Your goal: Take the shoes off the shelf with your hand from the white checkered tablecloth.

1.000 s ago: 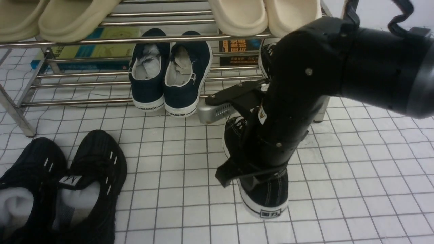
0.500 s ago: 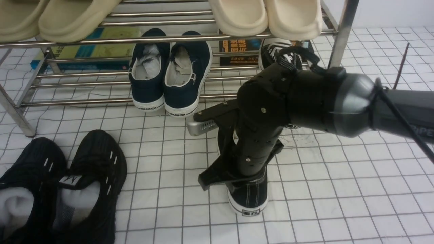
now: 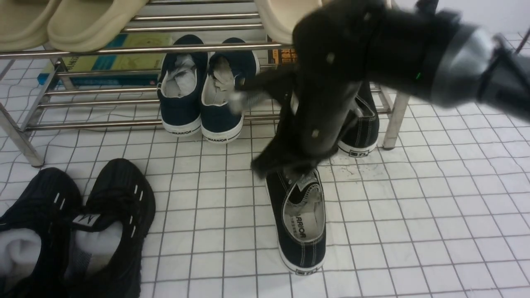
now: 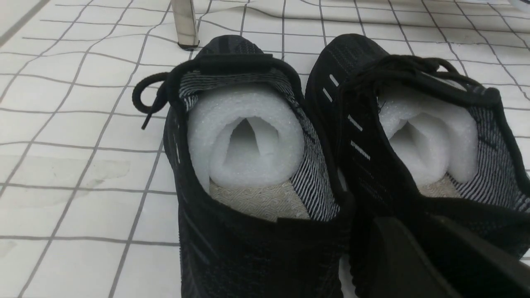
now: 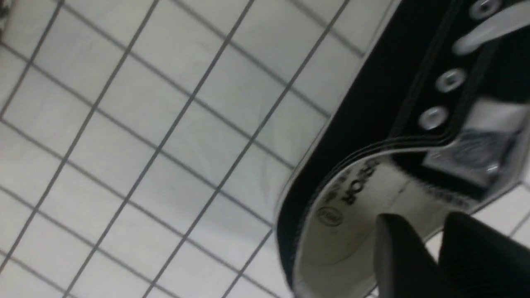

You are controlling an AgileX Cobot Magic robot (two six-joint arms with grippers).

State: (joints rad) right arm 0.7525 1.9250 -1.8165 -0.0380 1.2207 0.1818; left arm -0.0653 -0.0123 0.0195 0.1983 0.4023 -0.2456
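One black canvas shoe (image 3: 296,219) with a white sole lies flat on the white checkered tablecloth (image 3: 414,215), heel toward me, nothing touching it. Its mate (image 3: 361,128) stands at the shelf's lower tier, partly hidden by my right arm. The chrome shelf (image 3: 103,50) spans the back. My right hand (image 3: 290,165) hangs just above the loose shoe's tongue. In the right wrist view its jaws (image 5: 424,219) stand slightly apart with nothing between them, over the shoe's insole (image 5: 356,207). My left gripper (image 4: 410,219) sits right behind the heel of a black knit sneaker; its dark fingers merge.
Navy slip-ons (image 3: 207,95) sit on the lower tier, beige slippers (image 3: 91,20) on the upper one. A pair of black knit sneakers (image 3: 74,223) with foam inserts lies at the front left. Books (image 3: 107,62) lie behind the rack. A shelf leg (image 3: 391,124) stands beside the second shoe.
My right arm set the canvas shoe down on the cloth, let go and rose back toward the shelf. The shoe now lies uncovered with its opening showing.
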